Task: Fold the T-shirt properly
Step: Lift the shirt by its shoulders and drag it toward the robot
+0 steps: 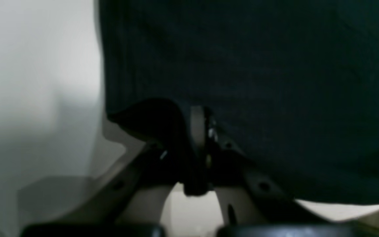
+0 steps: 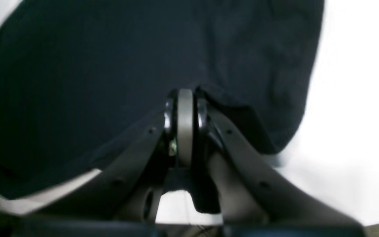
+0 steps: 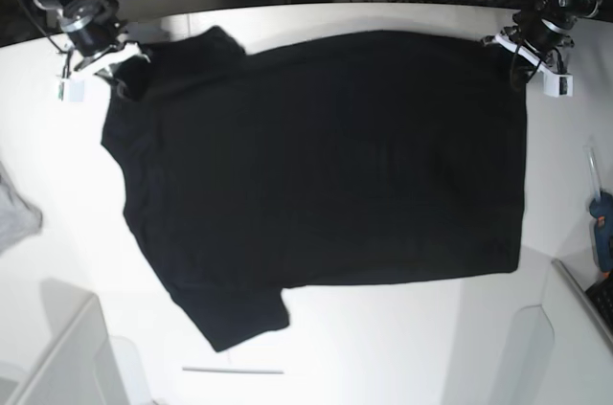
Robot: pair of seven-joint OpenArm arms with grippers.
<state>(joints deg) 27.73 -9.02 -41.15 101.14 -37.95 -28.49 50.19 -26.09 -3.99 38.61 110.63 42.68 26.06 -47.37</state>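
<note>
Left gripper (image 1: 197, 131), right gripper (image 2: 184, 126) both pinching far-edge corners of black T-shirt (image 3: 326, 166), jaws clamped tight. Cloth behaving limp, light, sagging; corner holds suiting it.

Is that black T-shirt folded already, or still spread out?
Spread out. The T-shirt is open, its far edge held up by both grippers, one sleeve sticking out, no fold visible.

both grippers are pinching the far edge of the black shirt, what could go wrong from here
1. The left gripper and right gripper each hold only a thin pinch of the large black cloth T-shirt, so a corner might slip out mid-lift.
2. The near sleeve lies loose and could bunch up under the fold.
3. Uneven pulling may skew the shirt on the white table.
</note>
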